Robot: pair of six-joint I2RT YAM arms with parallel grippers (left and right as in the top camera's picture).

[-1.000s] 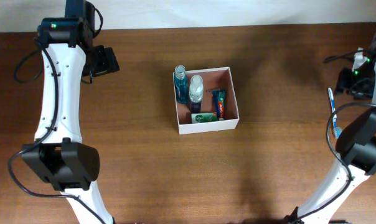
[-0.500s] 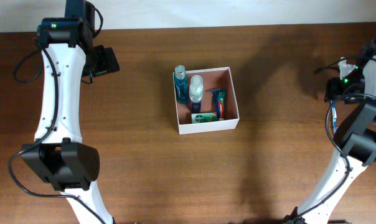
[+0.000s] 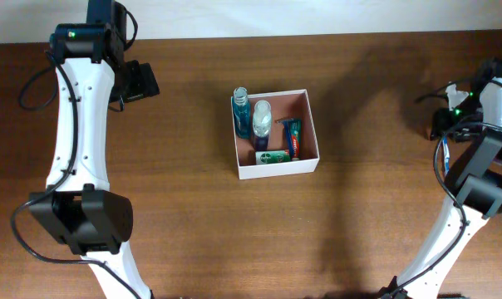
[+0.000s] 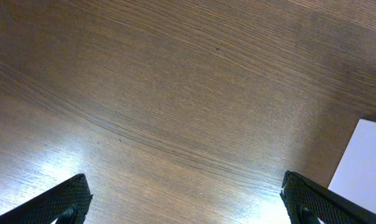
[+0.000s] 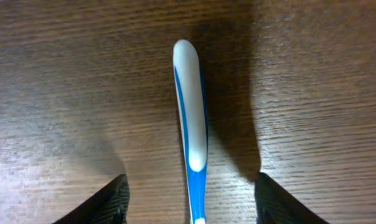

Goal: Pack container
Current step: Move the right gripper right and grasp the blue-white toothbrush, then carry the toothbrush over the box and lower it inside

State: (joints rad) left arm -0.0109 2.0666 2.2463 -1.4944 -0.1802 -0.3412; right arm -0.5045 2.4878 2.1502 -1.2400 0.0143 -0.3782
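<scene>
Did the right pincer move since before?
Yes. The right pincer has moved down, toward the table; the white square cardboard box stayed put.

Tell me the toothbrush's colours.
The toothbrush is white with blue stripes, clearest in the right wrist view.

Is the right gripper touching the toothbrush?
Apart. The right wrist view shows the toothbrush lying between the right gripper's open fingers, with bare wood visible on both sides of it.
</scene>
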